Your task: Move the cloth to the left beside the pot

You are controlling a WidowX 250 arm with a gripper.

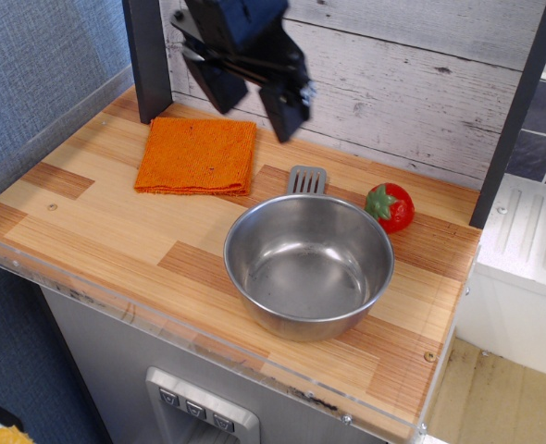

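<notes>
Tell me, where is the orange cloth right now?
The cloth lies flat at the back left of the wooden counter, just left of the pot and below the gripper.

On my counter (97, 231) I count one orange cloth (199, 155), one steel pot (308, 266), and one red strawberry (390, 206).
</notes>
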